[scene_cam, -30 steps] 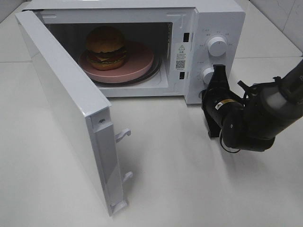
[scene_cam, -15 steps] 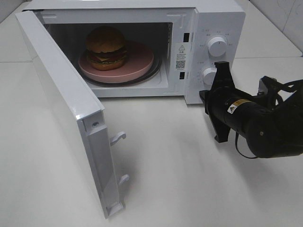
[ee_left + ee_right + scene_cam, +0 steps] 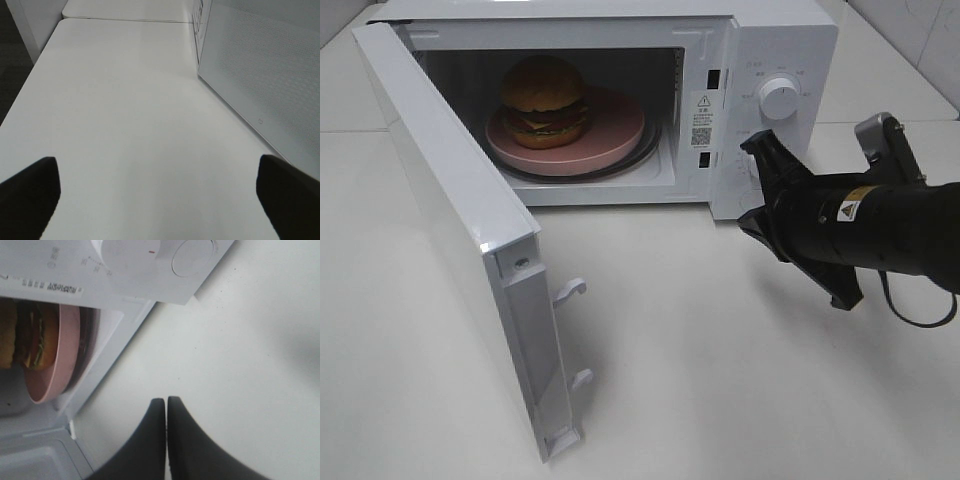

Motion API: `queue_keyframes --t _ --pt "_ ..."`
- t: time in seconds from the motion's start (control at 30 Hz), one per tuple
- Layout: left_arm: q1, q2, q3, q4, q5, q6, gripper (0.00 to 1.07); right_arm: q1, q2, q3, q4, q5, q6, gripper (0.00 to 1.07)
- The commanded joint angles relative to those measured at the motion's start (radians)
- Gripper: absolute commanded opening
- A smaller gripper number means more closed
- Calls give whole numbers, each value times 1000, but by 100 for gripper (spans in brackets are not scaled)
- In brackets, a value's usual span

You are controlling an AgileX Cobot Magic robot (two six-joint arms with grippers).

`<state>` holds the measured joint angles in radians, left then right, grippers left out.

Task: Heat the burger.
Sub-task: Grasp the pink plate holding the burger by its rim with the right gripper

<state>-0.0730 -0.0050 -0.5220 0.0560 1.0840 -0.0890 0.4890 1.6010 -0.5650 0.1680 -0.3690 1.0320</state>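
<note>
Inside the microwave [image 3: 790, 50], burger [image 3: 544, 100] upright on pink plate [image 3: 617, 135], dome up; right tool [image 3: 166, 402] closed; left tool [image 3: 156, 165] spread.

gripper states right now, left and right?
Left gripper: jaws open, holding nothing.
Right gripper: jaws shut, holding nothing.

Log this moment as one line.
burger: on pink plate inside microwave | door: open | right gripper: shut, empty, near control panel | left gripper: open, empty

One microwave [image 3: 790, 40], one burger [image 3: 544, 100], one pink plate [image 3: 618, 130], two dials [image 3: 131, 250] [image 3: 192, 256], two pincers [image 3: 160, 195] [image 3: 166, 410], one white table [image 3: 720, 350]
</note>
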Motion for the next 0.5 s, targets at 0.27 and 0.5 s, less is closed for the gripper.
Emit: queue_keyframes --t 0.27,0.5 --pt "2 -15 3 3 -13 -3 100 3 -162 -5 -9 331 -432 0" --pt "2 -15 3 3 -13 -3 100 3 -198 -55 -9 548 -683 0"
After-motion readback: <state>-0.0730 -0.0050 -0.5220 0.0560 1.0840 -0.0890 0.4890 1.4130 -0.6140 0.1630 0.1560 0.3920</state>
